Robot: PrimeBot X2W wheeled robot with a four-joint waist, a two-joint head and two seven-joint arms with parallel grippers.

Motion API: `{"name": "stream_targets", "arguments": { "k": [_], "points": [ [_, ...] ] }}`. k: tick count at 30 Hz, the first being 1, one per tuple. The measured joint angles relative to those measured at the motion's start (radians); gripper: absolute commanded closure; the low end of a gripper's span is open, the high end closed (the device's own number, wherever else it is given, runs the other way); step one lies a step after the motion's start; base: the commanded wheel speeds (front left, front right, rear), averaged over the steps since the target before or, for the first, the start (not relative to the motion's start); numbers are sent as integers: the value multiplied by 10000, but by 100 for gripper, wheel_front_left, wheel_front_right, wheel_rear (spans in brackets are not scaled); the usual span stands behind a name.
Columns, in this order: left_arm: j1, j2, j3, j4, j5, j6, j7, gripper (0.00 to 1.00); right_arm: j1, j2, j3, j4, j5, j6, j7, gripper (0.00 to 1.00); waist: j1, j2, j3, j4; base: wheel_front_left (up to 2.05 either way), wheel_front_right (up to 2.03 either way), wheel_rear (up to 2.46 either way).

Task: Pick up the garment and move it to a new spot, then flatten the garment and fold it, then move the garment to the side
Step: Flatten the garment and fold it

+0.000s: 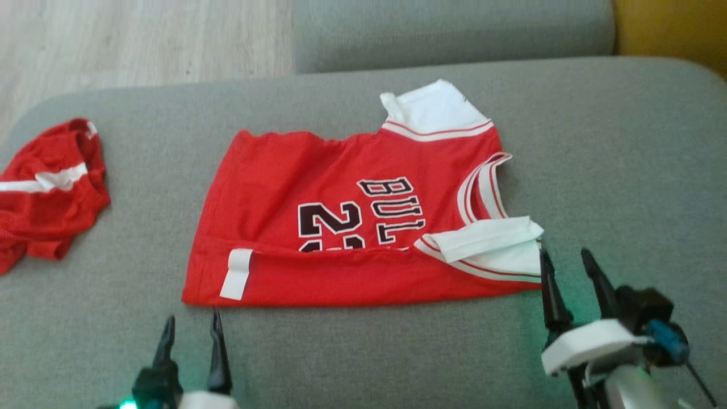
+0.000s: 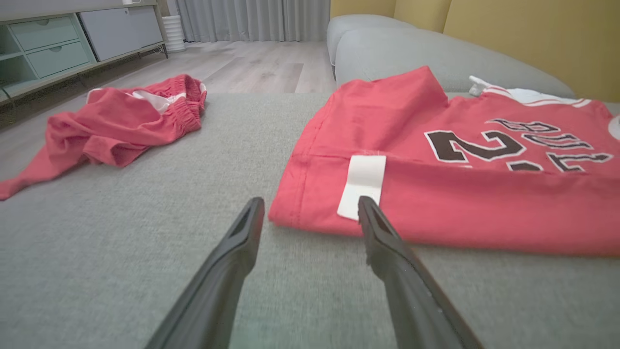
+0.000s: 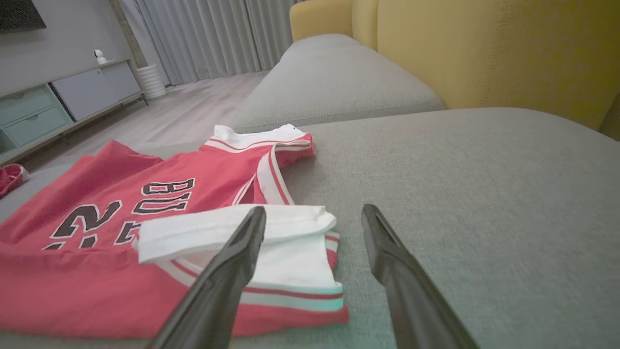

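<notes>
A red jersey (image 1: 318, 187) with white sleeves and black lettering lies on the grey sofa cushion (image 1: 613, 170), its near long edge folded over toward the middle. The same jersey (image 2: 484, 203) fills the right of the left wrist view, a white tag (image 2: 363, 184) on the fold. My left gripper (image 1: 192, 321) is open just short of the jersey's near left corner; in its wrist view the left gripper (image 2: 310, 208) straddles that corner. My right gripper (image 1: 563, 258) is open at the near right corner, beside the white sleeve (image 3: 290, 252), holding nothing.
Red shorts (image 1: 45, 187) with a white stripe lie crumpled at the cushion's left end. A second grey cushion (image 1: 454, 28) and wooden floor (image 1: 136, 40) lie beyond. A yellow sofa back (image 3: 484, 53) rises on the right, with bare grey cushion in front of it.
</notes>
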Motion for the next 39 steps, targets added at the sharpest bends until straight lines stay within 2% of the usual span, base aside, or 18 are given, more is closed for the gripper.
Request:
{"name": "stream_targets", "arguments": {
  "k": [8, 19, 26, 35, 36, 37, 38, 39],
  "points": [
    [673, 38, -19, -15, 263, 23, 0, 0, 620, 2, 36, 249, -244, 0, 0, 0, -1, 0, -537, -119, 0, 0, 0],
    [646, 48, -102, -77, 79, 88, 0, 0, 475, 2, 56, 796, 199, 0, 0, 0, 1, 0, -304, -103, 0, 0, 0],
    [367, 54, -458, 56, -105, -25, 0, 0, -431, 2, 58, 1758, 397, 0, 0, 0, 3, 0, 143, 129, 0, 0, 0],
    [-10, 59, -709, 128, -190, -109, 0, 0, -1295, -8, -132, 3657, 660, 0, -130, 0, 2, 0, 550, 579, 0, 0, 0],
    [-17, 59, -704, 127, -190, -111, 0, 0, -1427, -12, -125, 3795, 800, 0, -132, 5, 2, 0, 581, 598, 0, 0, 0],
    [-17, 59, -696, 127, -190, -111, 0, 0, -1522, -19, -96, 3883, 922, 0, -132, 27, 2, 0, 602, 609, 0, 0, 0],
    [-17, 59, -686, 127, -190, -113, 0, 0, -1583, -29, -54, 3948, 1103, 0, -132, 66, 2, 0, 614, 610, 0, 0, 0],
    [-16, 59, -671, 127, -194, -113, 0, 0, -1620, -31, -15, 4000, 1231, 0, -132, 85, 2, 0, 622, 601, 0, 0, 0]
  ]
}}
